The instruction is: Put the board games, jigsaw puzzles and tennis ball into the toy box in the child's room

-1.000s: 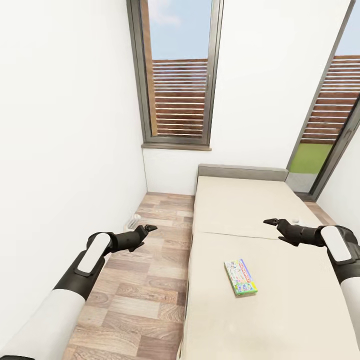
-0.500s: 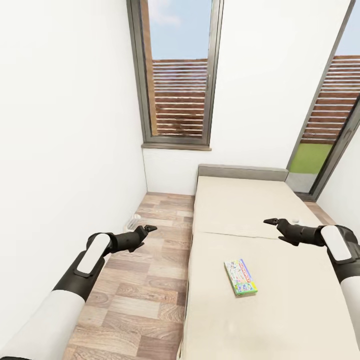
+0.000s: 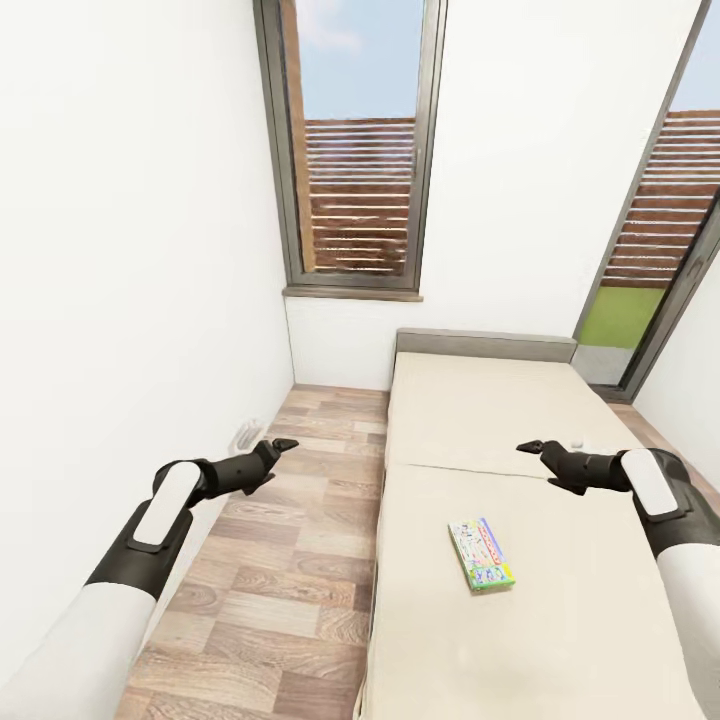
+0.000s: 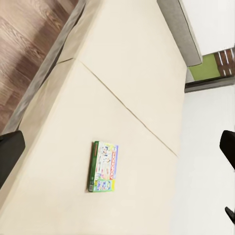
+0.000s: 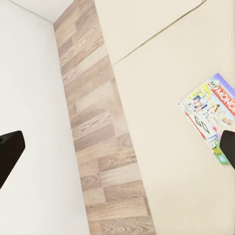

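While I hold the base facing the bed [image 3: 470, 420], my head camera looks down its cream mattress toward a tall window [image 3: 355, 150] in the white end wall, with a second glazed opening [image 3: 660, 230] at the right showing brown slats and a strip of green. The Monopoly box [image 3: 481, 553] lies flat on the nearer half of the mattress, just short of the seam that crosses the bed, its white-and-green lid facing up (the wrist cameras show it too, at [image 4: 103, 166] and, cut by the frame edge, at [image 5: 210, 117]). Nothing touches it.

My left gripper [image 3: 277, 447] hangs over the wood plank floor [image 3: 300, 560] in the strip between the bed and the left wall, well apart from the box. Its jaws stand apart with nothing between them; in the left wrist view the two dark fingertips [image 4: 10, 154] sit at opposite edges of the picture with the mattress showing in the gap.

My right gripper [image 3: 530, 447] hovers above the mattress, beyond the box and to its right, not touching it. Its jaws are likewise spread wide and hold nothing, one dark fingertip [image 5: 9, 152] at each edge of the right wrist view.
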Motion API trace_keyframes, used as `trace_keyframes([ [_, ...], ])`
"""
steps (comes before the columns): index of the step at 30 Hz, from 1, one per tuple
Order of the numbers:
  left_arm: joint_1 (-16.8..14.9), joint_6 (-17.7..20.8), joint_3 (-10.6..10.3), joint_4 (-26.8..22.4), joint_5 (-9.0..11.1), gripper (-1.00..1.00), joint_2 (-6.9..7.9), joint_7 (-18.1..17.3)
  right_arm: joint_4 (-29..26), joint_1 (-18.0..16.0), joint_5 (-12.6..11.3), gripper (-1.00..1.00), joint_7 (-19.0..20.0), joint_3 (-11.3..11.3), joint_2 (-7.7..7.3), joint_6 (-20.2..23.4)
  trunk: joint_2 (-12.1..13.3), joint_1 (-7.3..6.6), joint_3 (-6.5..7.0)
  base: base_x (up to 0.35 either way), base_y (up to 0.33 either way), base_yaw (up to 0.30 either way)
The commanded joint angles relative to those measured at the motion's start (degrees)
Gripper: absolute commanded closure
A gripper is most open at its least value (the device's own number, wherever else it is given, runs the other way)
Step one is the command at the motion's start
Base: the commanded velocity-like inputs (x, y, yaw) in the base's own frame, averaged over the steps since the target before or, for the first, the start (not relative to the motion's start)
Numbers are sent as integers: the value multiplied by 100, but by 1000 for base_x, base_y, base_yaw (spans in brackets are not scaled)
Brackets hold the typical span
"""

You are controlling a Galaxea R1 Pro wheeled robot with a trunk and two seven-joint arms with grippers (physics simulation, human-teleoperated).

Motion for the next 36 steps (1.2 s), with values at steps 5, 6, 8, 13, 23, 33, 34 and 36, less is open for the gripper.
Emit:
trace_keyframes([
  [5, -2, 16, 150, -44, 73, -100, 16, 62, 21, -35, 20, -100, -167, -12, 132, 13, -8, 2, -13, 0, 0, 0],
  [6, -2, 16, 182, -44, 73, -100, 16, 62, 21, -35, 20, -100, -199, -12, 132, 13, -8, 2, -15, 0, 0, 0],
  [8, -5, 32, 242, -49, 73, -100, 16, 64, 33, -50, 24, -100, -263, -13, 155, 13, -8, 2, -22, 0, 0, 0],
  [13, -11, 111, 255, -62, 62, -100, 14, 74, 135, -95, 32, -100, -1034, -12, 215, 9, -8, 2, -51, 0, 0, 0],
  [23, -14, 161, 267, -69, 55, -100, 14, 81, 546, -276, 36, -100, -1093, -14, 245, 5, -8, 2, -133, 0, 0, 0],
  [33, -14, 170, 265, -71, 68, -100, 7, 83, 1275, -610, 44, -100, -1103, -19, 245, -98, -8, 2, -223, 0, 0, 0],
  [34, -12, 171, 265, -71, 71, -100, 7, 82, 1379, -655, 44, -100, -1103, -19, 245, -148, -8, 2, -232, 0, 0, 0],
  [36, -13, 172, 265, -71, 71, -100, 6, 82, 1469, -691, 45, -100, -1103, -19, 246, -200, -8, 2, -251, 0, 0, 0],
])
